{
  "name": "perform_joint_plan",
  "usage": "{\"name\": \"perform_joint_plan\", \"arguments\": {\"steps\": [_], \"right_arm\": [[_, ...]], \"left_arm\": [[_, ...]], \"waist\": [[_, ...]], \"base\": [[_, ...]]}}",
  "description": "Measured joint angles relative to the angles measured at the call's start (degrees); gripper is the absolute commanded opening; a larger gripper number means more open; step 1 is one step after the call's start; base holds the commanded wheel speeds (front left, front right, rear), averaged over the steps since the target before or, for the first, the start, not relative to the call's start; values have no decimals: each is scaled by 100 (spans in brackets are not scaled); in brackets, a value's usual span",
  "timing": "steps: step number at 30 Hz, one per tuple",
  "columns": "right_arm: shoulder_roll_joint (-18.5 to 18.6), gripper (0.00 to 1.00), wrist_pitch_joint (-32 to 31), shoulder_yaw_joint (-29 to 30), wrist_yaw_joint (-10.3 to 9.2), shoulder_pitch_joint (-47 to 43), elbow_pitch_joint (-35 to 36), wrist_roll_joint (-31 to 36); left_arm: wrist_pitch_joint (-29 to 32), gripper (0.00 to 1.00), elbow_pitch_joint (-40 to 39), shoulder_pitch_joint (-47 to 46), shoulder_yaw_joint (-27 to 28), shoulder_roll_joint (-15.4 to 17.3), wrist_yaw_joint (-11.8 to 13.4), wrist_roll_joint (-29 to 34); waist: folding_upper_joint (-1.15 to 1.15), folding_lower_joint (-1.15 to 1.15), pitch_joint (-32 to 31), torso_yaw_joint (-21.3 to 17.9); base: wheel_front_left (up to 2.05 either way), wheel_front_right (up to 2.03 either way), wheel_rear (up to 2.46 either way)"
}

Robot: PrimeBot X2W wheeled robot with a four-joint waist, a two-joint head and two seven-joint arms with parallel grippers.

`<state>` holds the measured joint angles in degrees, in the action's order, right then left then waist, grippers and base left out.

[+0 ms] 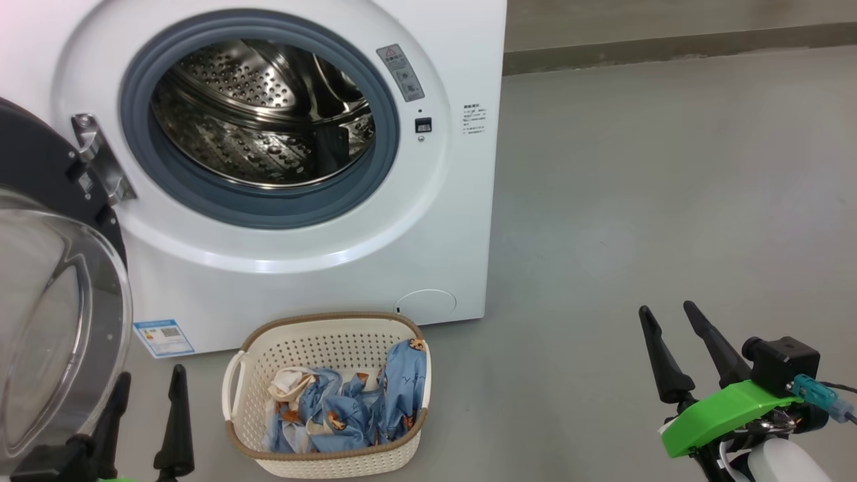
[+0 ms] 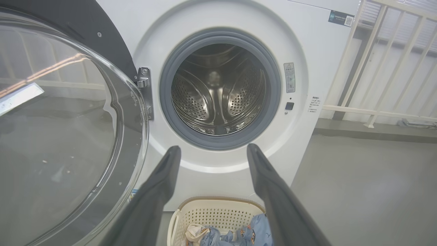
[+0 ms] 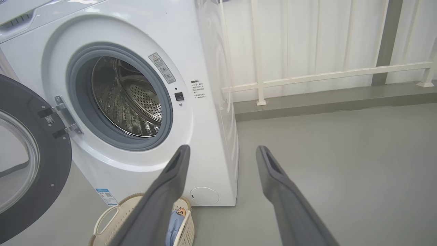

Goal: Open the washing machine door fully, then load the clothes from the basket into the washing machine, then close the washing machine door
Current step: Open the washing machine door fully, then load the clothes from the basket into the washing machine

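Note:
The washing machine (image 1: 301, 268) stands at the upper left, its steel drum (image 1: 268, 114) empty. The washing machine door (image 1: 40, 167) hangs swung wide open on the left, its glass bowl close beside my left gripper (image 1: 151, 375), which is open and holds nothing. On the floor in front sits the basket (image 1: 315, 348) with the clothes (image 1: 348, 408) bunched inside. My right gripper (image 1: 667, 309) is open and empty, well right of the basket. The left wrist view has the left gripper (image 2: 213, 147) facing the drum above the basket (image 2: 218, 212). The right gripper (image 3: 222, 147) points past the machine's right corner.
Bare grey floor (image 1: 669, 167) stretches to the right of the machine. A low kerb (image 3: 324, 99) and a white railing (image 3: 324, 75) run along the back. The open door (image 2: 61, 136) takes up the room on the left.

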<state>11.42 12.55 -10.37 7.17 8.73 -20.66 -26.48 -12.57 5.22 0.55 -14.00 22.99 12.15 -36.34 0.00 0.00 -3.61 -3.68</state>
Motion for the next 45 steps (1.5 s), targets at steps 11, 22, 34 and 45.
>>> {"name": "perform_joint_plan", "arguments": {"steps": [11, 22, 34, 45], "right_arm": [[10, 100, -125, 118, -1, -6, 171, 108], [-11, 100, -189, 134, 0, -24, 221, 121], [-32, 100, -190, 135, -1, -26, 245, 124], [-52, 100, -190, 145, -1, -26, 247, 127]], "left_arm": [[-81, 100, 145, 2, 10, -73, -110, -37], [-112, 100, 245, -4, 13, -113, -204, -43], [-157, 100, 326, -18, 26, -116, -260, -42], [-163, 100, 378, -20, 31, -116, -287, -42]], "waist": [[0, 0, -21, -1], [0, 0, -61, 35], [0, 0, -18, 21], [0, 0, -16, 14]], "base": [[0, 0, 0], [0, 0, 0], [0, 0, 0], [7, -7, 0]]}}
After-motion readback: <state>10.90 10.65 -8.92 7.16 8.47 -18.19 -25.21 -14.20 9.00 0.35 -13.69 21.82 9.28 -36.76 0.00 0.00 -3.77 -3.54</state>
